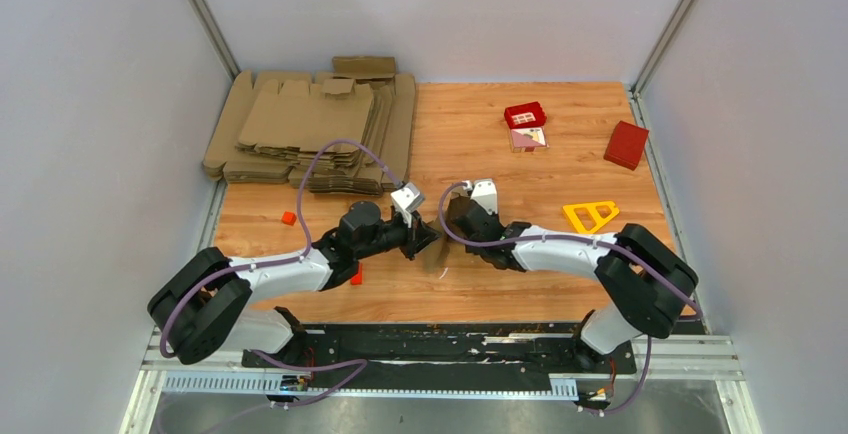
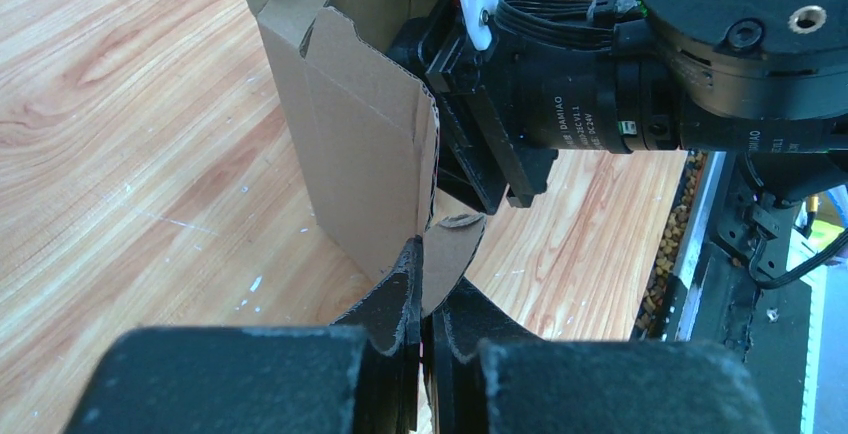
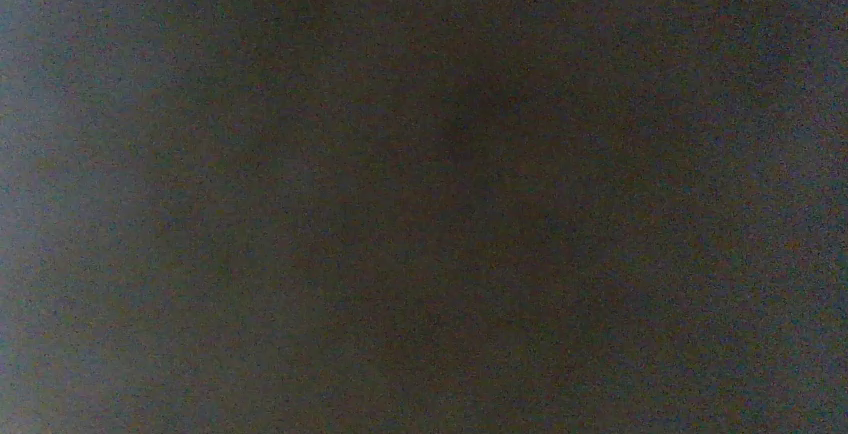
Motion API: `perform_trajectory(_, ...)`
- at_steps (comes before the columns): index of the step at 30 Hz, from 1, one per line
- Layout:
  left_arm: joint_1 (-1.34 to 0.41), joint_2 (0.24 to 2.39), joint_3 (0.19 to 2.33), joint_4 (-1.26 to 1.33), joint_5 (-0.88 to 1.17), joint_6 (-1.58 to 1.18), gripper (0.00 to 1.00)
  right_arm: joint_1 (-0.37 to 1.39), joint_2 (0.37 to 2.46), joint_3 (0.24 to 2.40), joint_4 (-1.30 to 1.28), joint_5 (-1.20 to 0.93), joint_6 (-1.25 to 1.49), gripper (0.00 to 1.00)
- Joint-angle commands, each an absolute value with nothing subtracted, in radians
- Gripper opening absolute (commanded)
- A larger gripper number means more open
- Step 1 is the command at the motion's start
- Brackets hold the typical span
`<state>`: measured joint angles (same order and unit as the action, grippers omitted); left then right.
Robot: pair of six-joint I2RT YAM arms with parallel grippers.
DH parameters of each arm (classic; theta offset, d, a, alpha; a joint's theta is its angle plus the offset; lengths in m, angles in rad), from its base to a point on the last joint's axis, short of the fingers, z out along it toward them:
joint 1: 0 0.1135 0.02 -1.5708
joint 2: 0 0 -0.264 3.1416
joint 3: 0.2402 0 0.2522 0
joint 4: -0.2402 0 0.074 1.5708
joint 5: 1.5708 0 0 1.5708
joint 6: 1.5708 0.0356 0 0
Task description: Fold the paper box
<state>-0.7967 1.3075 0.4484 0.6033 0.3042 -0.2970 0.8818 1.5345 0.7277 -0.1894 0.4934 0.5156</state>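
Arms meet near the middle of the wooden desk (image 1: 470, 124) in the overhead view. The left gripper (image 1: 430, 239) and the right gripper (image 1: 452, 217) sit tip to tip, just beside each other. A piece of brown cardboard can be seen between them from above. A big pile of flat cardboard blanks (image 1: 310, 129) lies at the far left corner. A red box (image 1: 626, 144) sits near the far right edge, with a small red-lidded case (image 1: 525, 114) to its left and a yellow triangle frame (image 1: 590, 216) nearer the right arm. A small orange block (image 1: 288, 218) and a red block (image 1: 356, 275) lie by the left arm. In the left wrist view, the paper box (image 2: 350, 144) stands up from the desk as a partly formed brown sleeve, with its top flaps loose and splayed. It is right in front of the camera, between the two grippers. The left gripper (image 2: 425, 299) is closed on the box's rounded lower flap, and the cardboard is pinched between its fingertips (image 2: 395, 299). The black body of the right gripper (image 2: 490, 144) presses in against the right side of the box. Its fingers pass behind the cardboard panel, so I cannot tell whether they are open or clamped on anything. The right wrist view is dark from edge to edge and shows nothing.
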Motion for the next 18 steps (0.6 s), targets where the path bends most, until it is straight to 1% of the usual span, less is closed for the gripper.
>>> perform_trajectory(1, -0.811, 1.307, 0.479, 0.606, 0.321, -0.296, 0.07, 0.891, 1.581, 0.750, -0.204, 0.456, 0.529, 0.32)
perform_trajectory(2, -0.813, 1.306, 0.479, 0.605, 0.319, -0.295, 0.07, 0.892, 1.583, 0.750, -0.209, 0.454, 0.532, 0.33)
perform_trajectory(5, -0.813, 1.305, 0.479, 0.603, 0.316, -0.294, 0.07, 0.894, 1.587, 0.742, -0.212, 0.448, 0.531, 0.41)
perform_trajectory(6, -0.813, 1.305, 0.480, 0.603, 0.316, -0.294, 0.07, 0.895, 1.590, 0.742, -0.217, 0.448, 0.535, 0.42)
perform_trajectory(11, -0.815, 1.303, 0.480, 0.597, 0.308, -0.289, 0.07, 0.894, 1.571, 0.754, -0.237, 0.467, 0.540, 0.42)
perform_trajectory(18, -0.815, 1.260, 0.470, 0.565, 0.252, -0.266, 0.07, 0.894, 1.464, 0.741, -0.230, 0.462, 0.524, 0.41)
